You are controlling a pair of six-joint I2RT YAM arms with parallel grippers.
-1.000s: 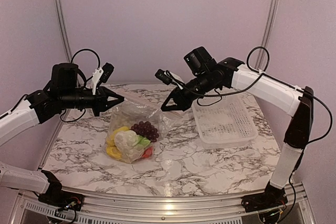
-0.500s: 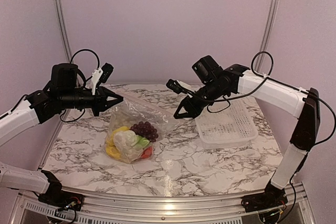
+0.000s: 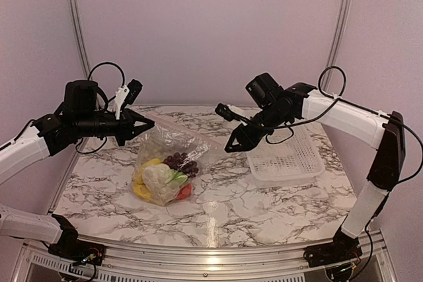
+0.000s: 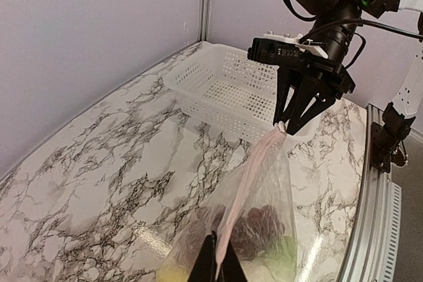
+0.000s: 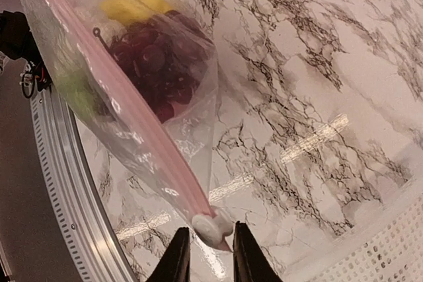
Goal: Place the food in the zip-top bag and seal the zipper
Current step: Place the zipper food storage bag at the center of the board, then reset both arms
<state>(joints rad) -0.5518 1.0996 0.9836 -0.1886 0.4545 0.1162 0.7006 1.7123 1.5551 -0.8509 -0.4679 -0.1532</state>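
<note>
Marble-patterned table (image 3: 264,203) carries one white lattice basket (image 3: 291,153) and, beside the basket's left wall in the top view, one clear zip-top bag (image 3: 168,140). The basket holds nothing that shows.

Two arms reach over the table. The right gripper (image 3: 231,145) hangs just beside the basket's near-left corner. Its two fingers are a narrow gap apart. At their very tips they are parting around the white slider (image 5: 208,228) at the end of the bag's mouth nearest the basket. The left gripper (image 3: 147,123) is well apart from the basket, on the bag's far side. Its jaws are clenched on the other end of the zipper (image 4: 254,163).

The pinkish strip runs straight and taut between the two grippers, raised above the table. The bag's body hangs from it, and its bottom rests on the marble.

All the food sits inside the bag, at the end away from the basket. Five pieces can be told apart:
- one white cauliflower (image 3: 158,177) with green leaves
- one dark purple grape bunch (image 3: 182,161), the piece nearest the basket
- one yellow piece (image 3: 151,163)
- one yellow-orange round piece (image 3: 141,191)
- one red pepper (image 3: 186,191)
</note>
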